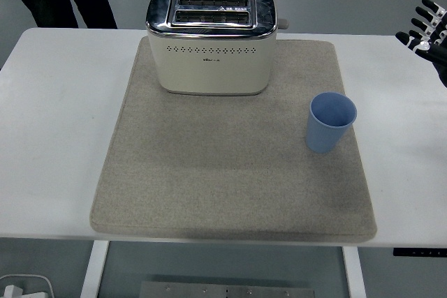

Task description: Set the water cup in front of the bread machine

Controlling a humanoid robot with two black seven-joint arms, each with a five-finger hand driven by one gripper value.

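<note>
Cup (330, 122), blue, empty and upright, stood on the mat's (209, 186) right side, off from the toaster (211, 41), while my right hand (424, 29) hovered spread and empty; a clumsy sideways reach could have tipped it.

One high camera, looking forward and down.
It views most of the white table (56, 137) from the near side, near edge along the frame's bottom, floor beyond at top; moderately close.
</note>
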